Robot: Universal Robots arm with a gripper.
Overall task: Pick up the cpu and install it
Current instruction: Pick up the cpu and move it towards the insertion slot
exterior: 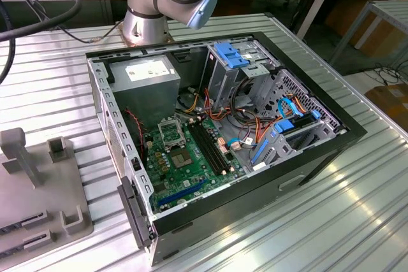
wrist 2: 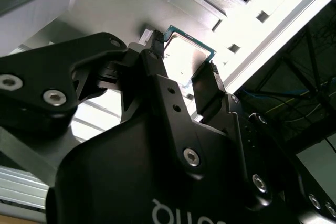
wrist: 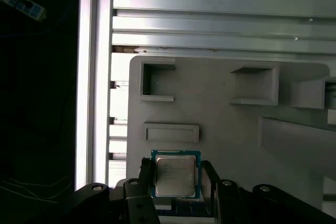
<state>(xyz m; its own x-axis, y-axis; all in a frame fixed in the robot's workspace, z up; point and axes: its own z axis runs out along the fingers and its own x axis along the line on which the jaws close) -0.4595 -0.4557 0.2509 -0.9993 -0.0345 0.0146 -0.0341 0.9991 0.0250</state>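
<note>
The cpu [wrist: 176,176] is a small square chip with a dull metal top and a green rim. It sits between my gripper's [wrist: 177,182] two black fingers [wrist: 146,179], which press on its opposite edges. In the second wrist view the cpu [wrist 2: 185,59] shows at the tips of the gripper [wrist 2: 181,69], in front of the grey fixture tray [wrist 2: 115,3]. The tray [wrist: 226,129] lies behind the chip; I cannot tell whether the chip touches it. The green motherboard [exterior: 185,164] lies in the open computer case [exterior: 306,157], its silver socket frame [exterior: 171,133] near the back.
The grey tray [exterior: 38,195] with raised blocks lies on the ribbed metal table [exterior: 319,221] at the exterior view's left. The arm's base [exterior: 146,17] stands behind the case. Inside the case are black memory slots [exterior: 211,148], cables and blue drive brackets [exterior: 233,55].
</note>
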